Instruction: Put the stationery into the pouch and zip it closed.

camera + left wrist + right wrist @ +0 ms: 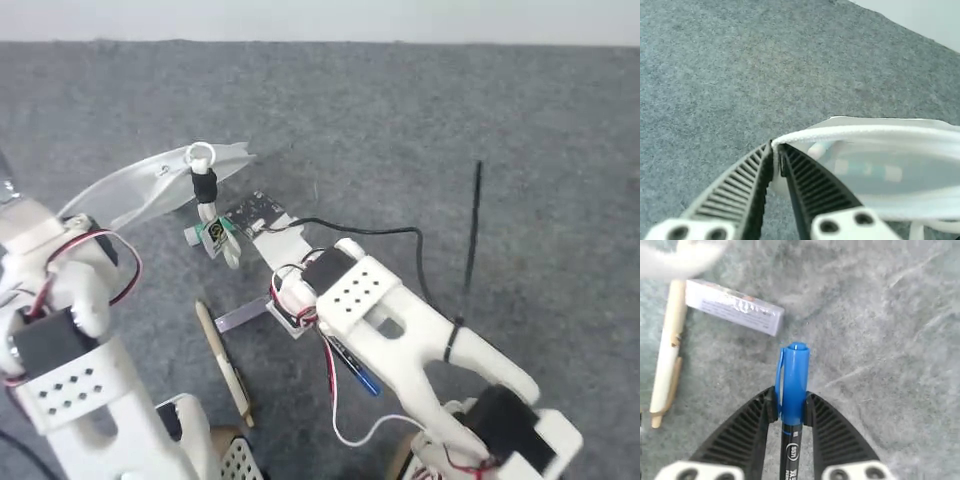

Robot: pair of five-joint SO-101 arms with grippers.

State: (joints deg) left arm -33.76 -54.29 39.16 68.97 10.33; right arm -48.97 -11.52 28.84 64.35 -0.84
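Note:
A clear pouch (150, 190) with a white zipper edge is held up at the left, and my left gripper (776, 148) is shut on the corner of the pouch (880, 165). My right gripper (790, 407) is shut on a blue pen (792, 380), its cap sticking out past the fingertips. In the high view the blue pen (357, 372) shows under the right arm. A beige pen (226, 365) and a small flat box (240, 318) lie on the grey mat between the arms; the right wrist view has the beige pen (665, 370) and the box (735, 307) beyond the blue pen.
A white ring with a black strap and tag (205, 195) hangs at the pouch's far end. A thin black cable-tie tail sticks up from the right arm, and a black cable (400, 235) runs across the mat (380, 120) to the right arm.

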